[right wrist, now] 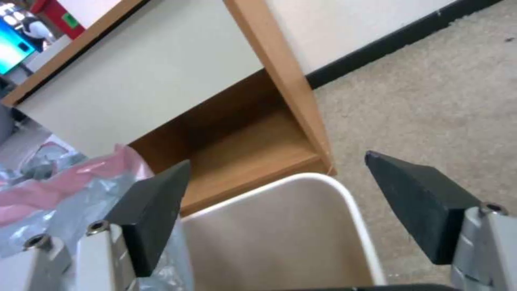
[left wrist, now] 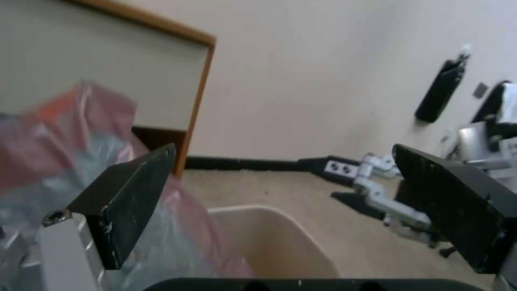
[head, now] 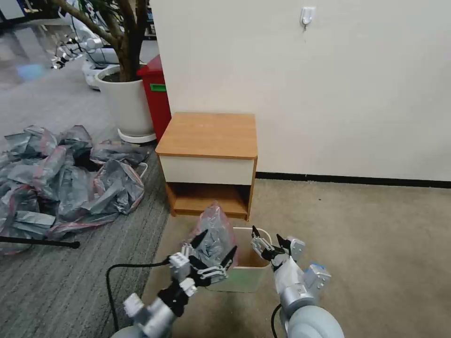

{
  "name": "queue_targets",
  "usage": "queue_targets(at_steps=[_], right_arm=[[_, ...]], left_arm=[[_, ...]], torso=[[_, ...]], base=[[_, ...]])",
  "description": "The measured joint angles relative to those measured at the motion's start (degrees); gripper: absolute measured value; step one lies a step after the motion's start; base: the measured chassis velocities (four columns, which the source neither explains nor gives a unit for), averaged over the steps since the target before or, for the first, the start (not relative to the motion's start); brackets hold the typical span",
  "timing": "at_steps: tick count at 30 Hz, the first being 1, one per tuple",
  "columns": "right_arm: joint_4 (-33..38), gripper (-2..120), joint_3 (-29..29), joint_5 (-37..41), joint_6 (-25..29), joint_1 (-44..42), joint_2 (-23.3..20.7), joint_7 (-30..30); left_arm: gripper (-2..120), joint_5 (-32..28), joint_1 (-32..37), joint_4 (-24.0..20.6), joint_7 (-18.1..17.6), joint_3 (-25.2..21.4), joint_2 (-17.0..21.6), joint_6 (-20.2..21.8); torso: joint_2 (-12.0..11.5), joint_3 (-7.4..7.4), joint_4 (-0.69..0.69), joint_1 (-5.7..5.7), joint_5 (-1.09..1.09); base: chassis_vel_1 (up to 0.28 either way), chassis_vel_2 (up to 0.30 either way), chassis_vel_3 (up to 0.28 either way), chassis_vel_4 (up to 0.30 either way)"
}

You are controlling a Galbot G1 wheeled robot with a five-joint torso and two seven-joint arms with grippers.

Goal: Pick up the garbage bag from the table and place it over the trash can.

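1. The table [head: 206,135], a low bedside cabinet with a light-brown top, a white drawer front and an open shelf below, stands against the white wall [head: 329,84]; its top is bare.
2. On the grey carpet to the robot's left lies a heap of grey-pink bags [head: 61,173], with a white round planter [head: 124,103] and a red bin [head: 157,94] behind it.
3. The trash can [head: 251,270], cream-white with a rolled rim, sits on the beige floor just in front of the cabinet; its right half is uncovered, showing the inside.
4. The garbage bag [head: 213,232], crinkly translucent grey with a pink-red band, stands bunched up over the left part of the can, rising above the rim.
5. The left gripper [head: 217,249] is at the bag with its black fingers spread apart, one finger [left wrist: 132,198] against the plastic.
6. The right gripper [head: 268,239] hovers over the can's right rim, jaws wide and holding nothing.
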Motion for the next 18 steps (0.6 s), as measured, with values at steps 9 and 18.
queue_targets(at_steps=[9,18], right_arm=[[-0.2,82,0.0,-0.9,0.4,-0.8,0.6,-0.1],[-0.9,79,-0.5,-2.2,0.8,-1.0,1.2,-0.3]], left_arm=[[100,3.6,-0.6,0.3,-10.3,1.8,-0.7,2.7],[100,7.0,-0.7,0.5,-16.7,1.1,-0.8,4.3]], torso=[[0.0,0.00,0.00,0.00,0.00],[0.0,0.00,0.00,0.00,0.00]], base=[[0.000,0.000,0.000,0.000],[0.000,0.000,0.000,0.000]])
